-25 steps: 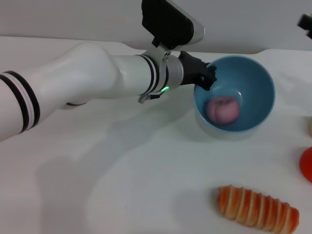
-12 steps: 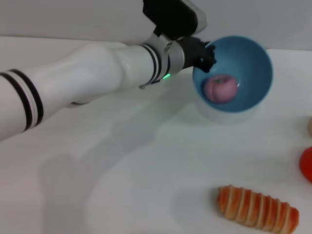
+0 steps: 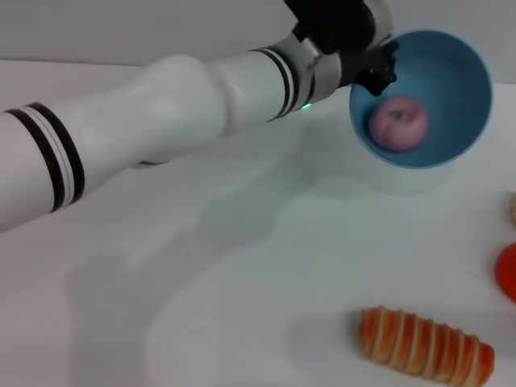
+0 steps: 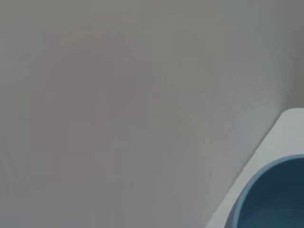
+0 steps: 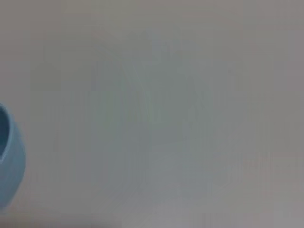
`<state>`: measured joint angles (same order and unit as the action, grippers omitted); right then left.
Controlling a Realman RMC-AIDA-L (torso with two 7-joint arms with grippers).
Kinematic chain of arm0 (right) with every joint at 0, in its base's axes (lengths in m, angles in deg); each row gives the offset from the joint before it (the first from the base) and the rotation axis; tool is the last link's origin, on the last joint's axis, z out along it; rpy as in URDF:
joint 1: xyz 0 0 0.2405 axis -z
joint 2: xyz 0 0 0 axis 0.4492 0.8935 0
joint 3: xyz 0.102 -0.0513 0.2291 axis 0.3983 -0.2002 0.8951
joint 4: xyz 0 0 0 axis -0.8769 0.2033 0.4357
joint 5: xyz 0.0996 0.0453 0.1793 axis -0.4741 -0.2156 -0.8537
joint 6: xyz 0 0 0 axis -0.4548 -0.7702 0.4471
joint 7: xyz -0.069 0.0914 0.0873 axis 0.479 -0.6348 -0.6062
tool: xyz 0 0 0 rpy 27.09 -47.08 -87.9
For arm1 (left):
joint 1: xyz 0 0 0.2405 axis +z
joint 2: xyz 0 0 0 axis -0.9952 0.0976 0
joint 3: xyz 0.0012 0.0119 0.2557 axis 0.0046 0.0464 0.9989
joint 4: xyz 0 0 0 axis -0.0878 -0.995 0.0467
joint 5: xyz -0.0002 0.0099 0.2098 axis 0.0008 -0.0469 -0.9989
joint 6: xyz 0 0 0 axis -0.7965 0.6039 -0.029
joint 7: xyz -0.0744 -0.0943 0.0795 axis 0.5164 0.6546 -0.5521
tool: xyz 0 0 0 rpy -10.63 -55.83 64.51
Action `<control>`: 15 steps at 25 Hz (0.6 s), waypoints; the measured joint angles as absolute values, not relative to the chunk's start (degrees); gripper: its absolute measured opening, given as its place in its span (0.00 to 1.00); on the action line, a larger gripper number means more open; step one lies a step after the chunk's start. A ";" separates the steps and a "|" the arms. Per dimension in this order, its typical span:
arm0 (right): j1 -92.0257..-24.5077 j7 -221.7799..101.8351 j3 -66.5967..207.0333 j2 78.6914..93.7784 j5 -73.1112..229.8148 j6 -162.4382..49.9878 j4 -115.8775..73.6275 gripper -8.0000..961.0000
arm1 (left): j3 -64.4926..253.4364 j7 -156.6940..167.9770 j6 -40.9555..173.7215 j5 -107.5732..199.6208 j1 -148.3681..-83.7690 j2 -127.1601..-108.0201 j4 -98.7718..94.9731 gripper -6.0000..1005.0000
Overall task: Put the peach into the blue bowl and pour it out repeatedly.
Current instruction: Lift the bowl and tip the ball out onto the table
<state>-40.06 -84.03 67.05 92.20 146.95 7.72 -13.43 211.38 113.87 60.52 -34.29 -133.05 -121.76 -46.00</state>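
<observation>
- The left hand (image 3: 372,68), at the upper right of the head view, is clenched on the near-left rim of the blue bowl (image 3: 451,129); a rim pinch like this lets the wrist roll the bowl for a pour.
- The right hand appears in no view, so its state cannot be told; its wrist camera catches only an edge of the bowl at the frame's left.
- Nearest the camera, at the lower right, a striped orange bread-like item (image 3: 425,345) lies on the white table (image 3: 242,282), well apart from the bowl.
- At the right edge a red-orange round object (image 3: 508,272) is cut off by the frame.
- Farther back, the bowl is lifted off the table and tipped with its mouth toward the camera, its shadow below it.
- The peach (image 3: 397,123) rests inside against the lower wall, not yet spilled; I judge the tilt too shallow to release it.
</observation>
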 joint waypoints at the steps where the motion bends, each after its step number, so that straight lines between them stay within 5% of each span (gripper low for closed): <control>1: -40.09 -83.23 67.79 92.20 146.92 7.72 -14.21 0.39 | 212.12 111.72 59.74 -34.28 -132.80 -121.75 -46.81 0.01; 15: -40.10 -82.15 74.84 92.31 144.19 10.79 -18.65 0.37 | 233.24 80.57 36.16 -34.40 -128.16 -121.76 -55.34 0.01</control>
